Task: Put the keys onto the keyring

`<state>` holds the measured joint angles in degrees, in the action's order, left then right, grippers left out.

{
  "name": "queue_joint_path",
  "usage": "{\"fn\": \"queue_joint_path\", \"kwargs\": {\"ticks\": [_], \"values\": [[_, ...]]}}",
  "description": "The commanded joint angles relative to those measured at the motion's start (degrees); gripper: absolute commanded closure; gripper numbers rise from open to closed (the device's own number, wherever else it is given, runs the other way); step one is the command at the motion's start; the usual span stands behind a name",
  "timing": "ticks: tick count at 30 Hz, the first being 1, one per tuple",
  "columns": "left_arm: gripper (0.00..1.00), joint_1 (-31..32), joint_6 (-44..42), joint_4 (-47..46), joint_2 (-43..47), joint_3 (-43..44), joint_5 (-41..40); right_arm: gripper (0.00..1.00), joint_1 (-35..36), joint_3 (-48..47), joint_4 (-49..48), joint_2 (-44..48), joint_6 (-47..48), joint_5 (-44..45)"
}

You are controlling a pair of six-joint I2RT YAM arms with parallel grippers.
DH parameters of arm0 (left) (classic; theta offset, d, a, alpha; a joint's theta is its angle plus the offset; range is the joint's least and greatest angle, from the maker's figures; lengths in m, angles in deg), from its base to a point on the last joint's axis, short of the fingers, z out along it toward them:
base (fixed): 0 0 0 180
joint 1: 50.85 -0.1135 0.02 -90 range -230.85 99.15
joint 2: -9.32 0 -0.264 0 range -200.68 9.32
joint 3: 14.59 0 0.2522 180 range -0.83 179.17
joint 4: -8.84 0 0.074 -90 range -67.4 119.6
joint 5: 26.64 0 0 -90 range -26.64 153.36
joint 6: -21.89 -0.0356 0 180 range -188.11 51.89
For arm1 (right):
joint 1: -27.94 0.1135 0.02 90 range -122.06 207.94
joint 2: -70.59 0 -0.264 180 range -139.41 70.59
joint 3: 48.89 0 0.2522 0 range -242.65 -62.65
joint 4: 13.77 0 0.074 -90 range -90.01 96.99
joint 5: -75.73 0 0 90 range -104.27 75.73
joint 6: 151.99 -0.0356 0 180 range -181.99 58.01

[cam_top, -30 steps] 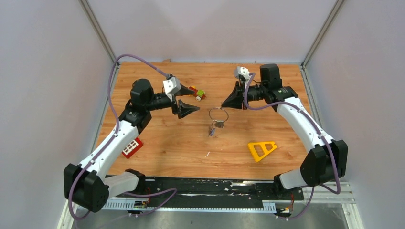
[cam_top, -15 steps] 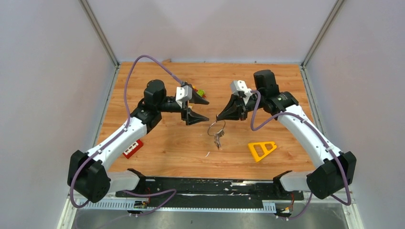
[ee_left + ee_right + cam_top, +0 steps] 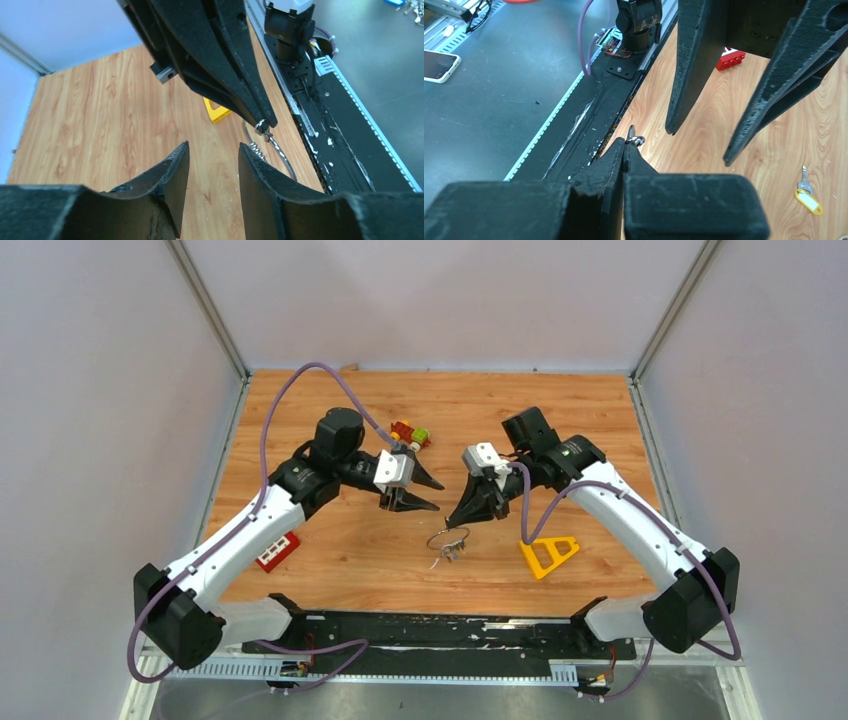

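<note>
Bright, even overhead light, soft faint shadows on the wooden table (image 3: 600, 410), no hard glare. Top view sharp, but the keyring (image 3: 447, 538) is tiny, barely resolved. Wrist views: close-up fingers of the left gripper (image 3: 214, 146) and right gripper (image 3: 624, 144) are soft-focus, near-black with little detail; background sharper, slightly stretched at edges.

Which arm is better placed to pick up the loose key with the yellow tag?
Probably left: the left gripper is open and empty for the key, while the right gripper is shut on the keyring.
</note>
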<state>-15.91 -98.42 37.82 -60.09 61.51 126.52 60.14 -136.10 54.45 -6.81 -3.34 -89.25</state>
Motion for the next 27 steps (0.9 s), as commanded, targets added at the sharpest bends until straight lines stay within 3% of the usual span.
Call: {"fn": "queue_joint_path", "kwargs": {"ticks": [1, 7, 18, 27], "values": [[0.53, 1.7, -10.1, 9.4, 1.0, 2.8, 1.7, 1.0, 1.2, -2.2, 0.8, -0.3, 3.7, -1.2], [0.53, 3.8, -17.4, 15.2, 0.9, 2.9, 2.1, 1.0, 2.1, -2.0, 0.7, -0.4, 3.5, -0.2], [0.53, 6.0, -17.5, 14.1, -0.3, 3.4, 1.7, 1.0, 2.9, -0.9, -1.0, -0.2, 2.1, 1.4], [0.65, 6.6, -15.8, 13.1, -0.5, 3.6, 1.5, 1.0, 3.1, -0.4, -1.9, -0.1, 1.6, 2.3]]}}
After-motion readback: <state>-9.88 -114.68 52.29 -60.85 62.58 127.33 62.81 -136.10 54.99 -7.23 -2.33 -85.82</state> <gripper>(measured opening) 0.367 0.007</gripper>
